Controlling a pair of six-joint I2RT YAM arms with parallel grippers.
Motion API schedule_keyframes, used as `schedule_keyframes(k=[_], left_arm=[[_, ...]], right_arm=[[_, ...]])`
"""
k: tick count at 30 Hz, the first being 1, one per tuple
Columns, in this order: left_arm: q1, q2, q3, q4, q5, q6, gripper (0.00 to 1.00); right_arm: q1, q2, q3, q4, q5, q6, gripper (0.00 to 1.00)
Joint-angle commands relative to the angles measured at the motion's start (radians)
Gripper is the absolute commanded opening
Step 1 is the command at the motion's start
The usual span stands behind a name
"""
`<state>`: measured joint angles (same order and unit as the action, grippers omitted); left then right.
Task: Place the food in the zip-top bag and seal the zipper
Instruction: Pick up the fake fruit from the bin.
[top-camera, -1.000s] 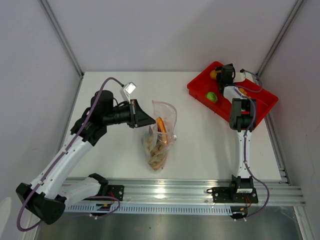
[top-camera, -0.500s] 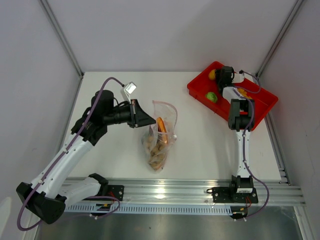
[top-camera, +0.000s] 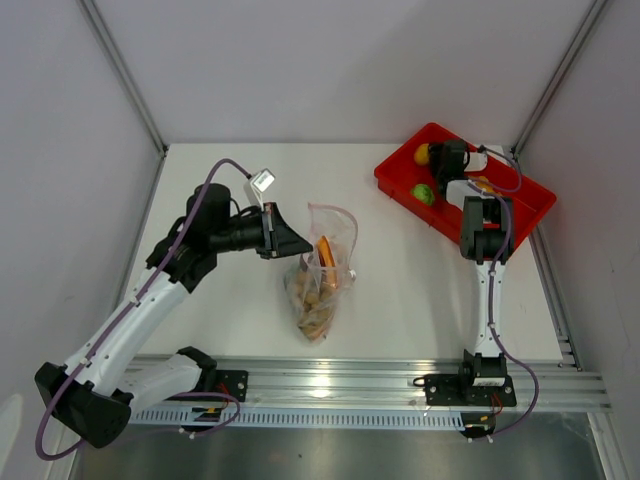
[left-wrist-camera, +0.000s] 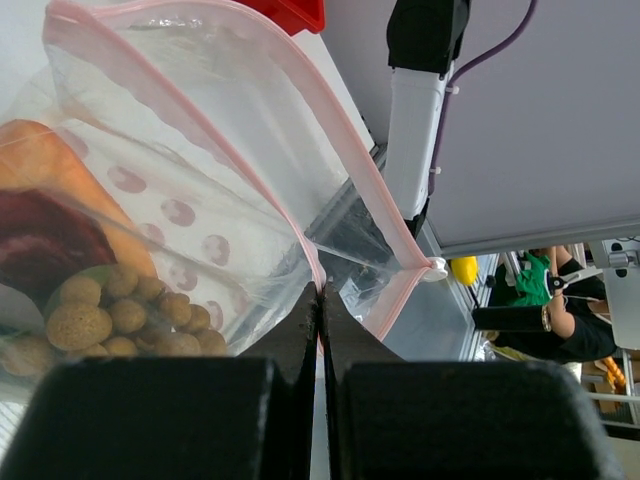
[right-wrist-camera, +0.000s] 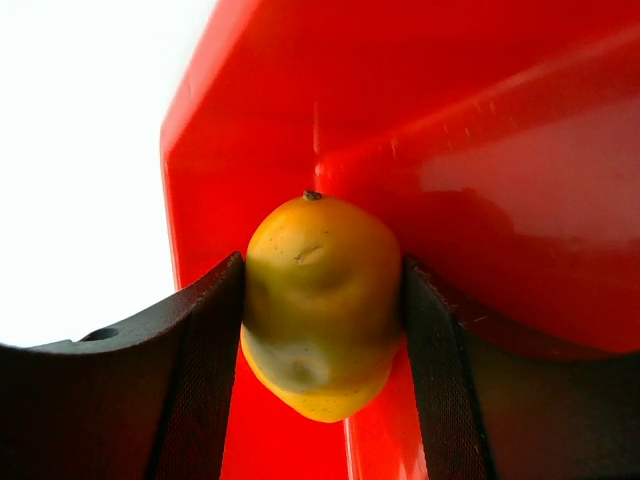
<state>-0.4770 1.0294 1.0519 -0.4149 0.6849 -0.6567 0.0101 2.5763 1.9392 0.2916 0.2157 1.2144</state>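
Note:
The clear zip-top bag (top-camera: 320, 275) lies mid-table with orange, purple-red and lumpy tan food (left-wrist-camera: 95, 310) inside. My left gripper (top-camera: 303, 246) is shut on the bag's mouth edge. The pink zipper (left-wrist-camera: 370, 190) runs straight into its closed jaws (left-wrist-camera: 320, 300), and the mouth gapes open. My right gripper (right-wrist-camera: 322, 268) is in the red tray's far-left corner. Both of its fingers press on a yellow-orange round fruit (right-wrist-camera: 320, 300), which also shows in the top view (top-camera: 424, 153). A green piece (top-camera: 424, 193) and an orange piece (top-camera: 484, 183) lie in the tray.
The red tray (top-camera: 530, 215) sits at the back right, against the right frame rail, and its wall (right-wrist-camera: 450, 120) rises right behind the fruit. A white slider (left-wrist-camera: 437, 267) sits at the zipper's end. White enclosure walls stand on three sides of the table.
My right gripper's jaws have closed in onto the yellow fruit, and the wrist has shifted a little within the tray corner. My left gripper has stayed almost still with the bag's edge.

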Motion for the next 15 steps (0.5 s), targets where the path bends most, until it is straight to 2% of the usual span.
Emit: schedule_keyframes(k=[1,2,10,15], left_arm=[[0.009,-0.018,-0.013,0.027,0.015,-0.026,0.01],[0.009,-0.022,-0.016,0.028,0.015,-0.03,0.01],[0.009,-0.041,-0.041,0.028,0.028,-0.055,0.01],[0.005,-0.058,-0.072,0.053,0.033,-0.084,0.0]], right_arm=[[-0.001,-0.131,-0.057,0.021,-0.015,-0.033,0.02],[-0.001,-0.151,-0.093,0.026,-0.019,-0.035,0.0],[-0.045,-0.344,-0.259,0.099,-0.084,-0.073,0.0],[-0.048,-0.536,-0.379,0.081,-0.136,-0.118,0.0]])
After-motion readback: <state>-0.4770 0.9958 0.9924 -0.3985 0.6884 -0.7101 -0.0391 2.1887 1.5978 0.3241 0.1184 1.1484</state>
